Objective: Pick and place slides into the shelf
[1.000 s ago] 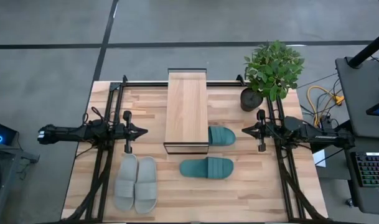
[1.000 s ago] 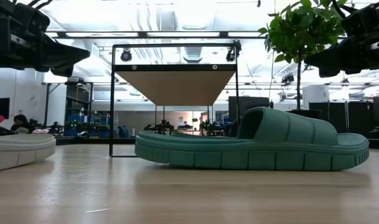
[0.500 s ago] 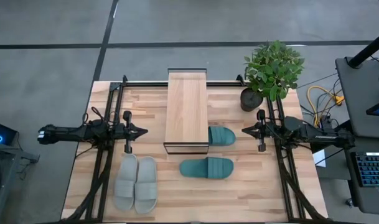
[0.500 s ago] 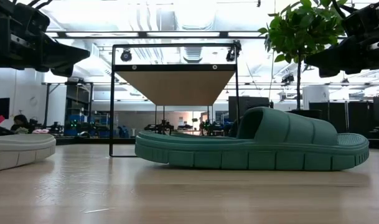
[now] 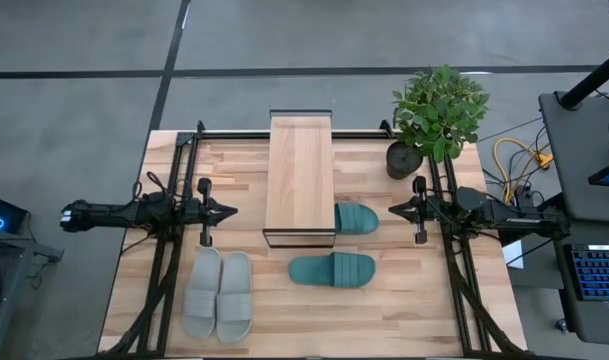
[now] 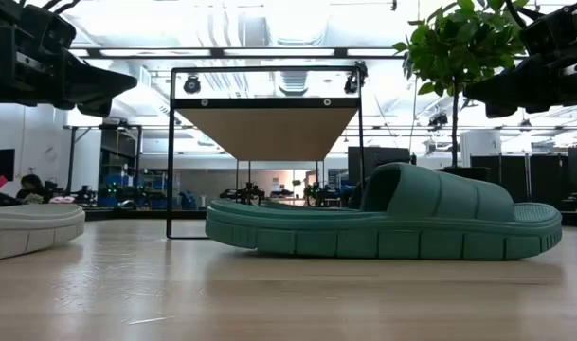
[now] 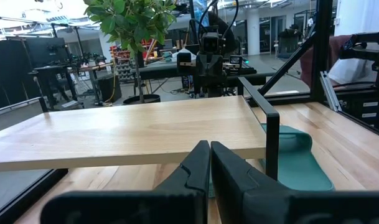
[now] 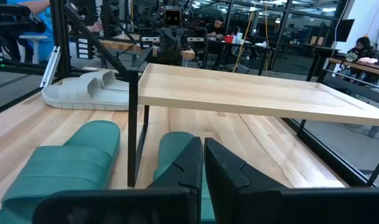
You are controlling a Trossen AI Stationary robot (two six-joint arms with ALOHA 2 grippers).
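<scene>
**Both arms parked, nothing picked yet**

Left gripper (image 5: 224, 211) hovering off the left long side of the shelf (image 5: 300, 175), fingers pressed together, empty. Right gripper (image 5: 396, 211) mirrored off the right side, fingers likewise pressed together, empty. Both aimed inward at the shelf, well above the tabletop (image 5: 404, 310). Reads as a symmetric start pose, not an approach.

Shelf centred between the arms, long axis running away from the front edge; plank top bare. Placement probably deliberate: equal reach for either arm.

Slides split by side:
- light grey pair (image 5: 218, 293) side by side at front-left, parallel, touching or nearly so. Natural left-arm work.
- one teal slide (image 5: 332, 269) lying crosswise just in front of the shelf's near end.
- second teal slide (image 5: 358, 218) right beside the shelf's right edge, partly tucked under the plank. Close to the right gripper, likely first pick.

Potted plant (image 5: 436, 115) at back-right, near the right arm's base; possible snag on high swings.

Wire frame leg (image 8: 134, 127) stands next to the tucked teal slide, so tight clearance for a grasp there.
</scene>
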